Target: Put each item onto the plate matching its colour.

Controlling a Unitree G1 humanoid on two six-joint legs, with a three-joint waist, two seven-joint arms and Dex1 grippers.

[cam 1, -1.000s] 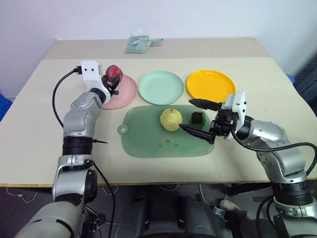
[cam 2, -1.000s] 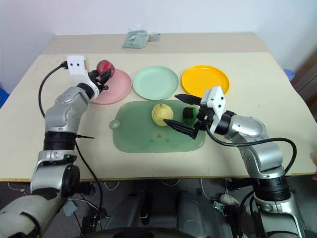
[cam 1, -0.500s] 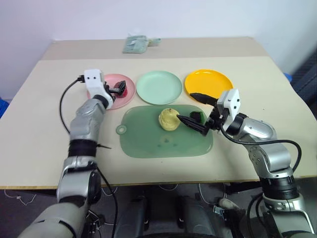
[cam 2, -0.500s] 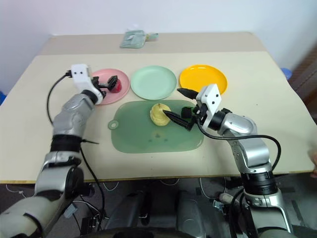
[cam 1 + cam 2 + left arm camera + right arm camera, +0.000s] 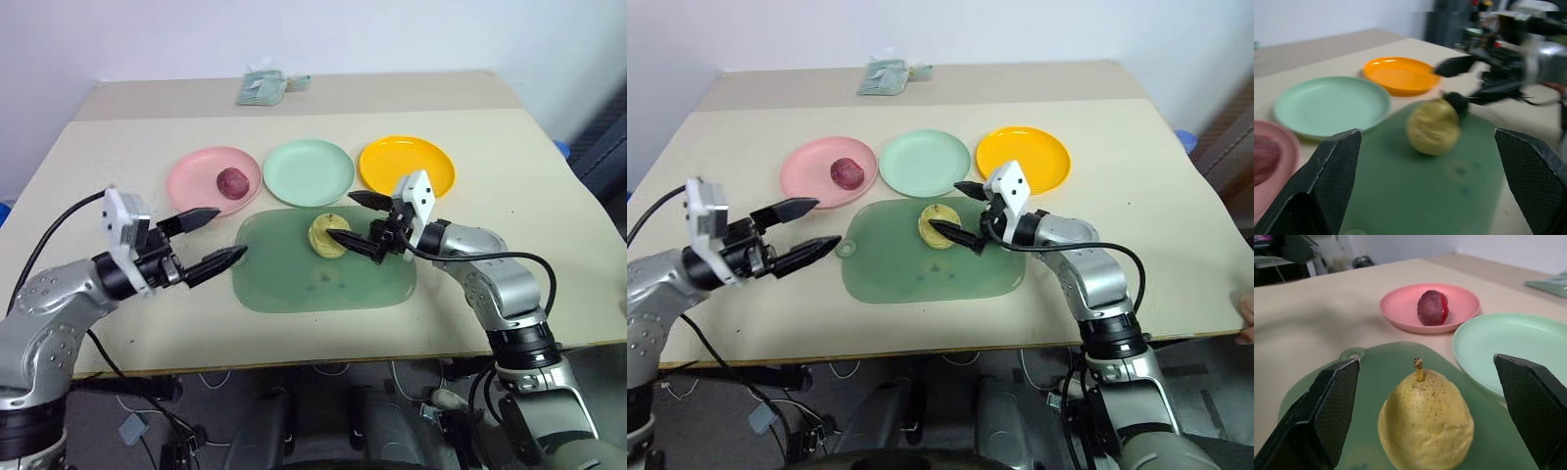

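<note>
A dark red round fruit (image 5: pixel 232 181) lies on the pink plate (image 5: pixel 196 176). The mint green plate (image 5: pixel 309 171) and the yellow-orange plate (image 5: pixel 407 166) hold nothing. On the green cutting mat (image 5: pixel 323 279) stands the pale yellow pear (image 5: pixel 323 237). My right gripper (image 5: pixel 345 216) is open, one finger on each side of the pear, and its fingers (image 5: pixel 1327 406) frame the pear (image 5: pixel 1425 413) in the right wrist view. The dark chunk (image 5: pixel 1455 102) sits just right of the pear, under that gripper. My left gripper (image 5: pixel 229 232) is open and empty over the bare table, left of the mat.
The beige table (image 5: pixel 509 137) has open room on both sides of the plates and mat. A folded pale green packet (image 5: pixel 260 88) lies at the far edge. The mat's hanging hole (image 5: pixel 844 248) points toward my left gripper.
My left gripper opened, left the red fruit on the pink plate and drew back toward the near left. My right gripper slid left, off the dark chunk, to the pear.
</note>
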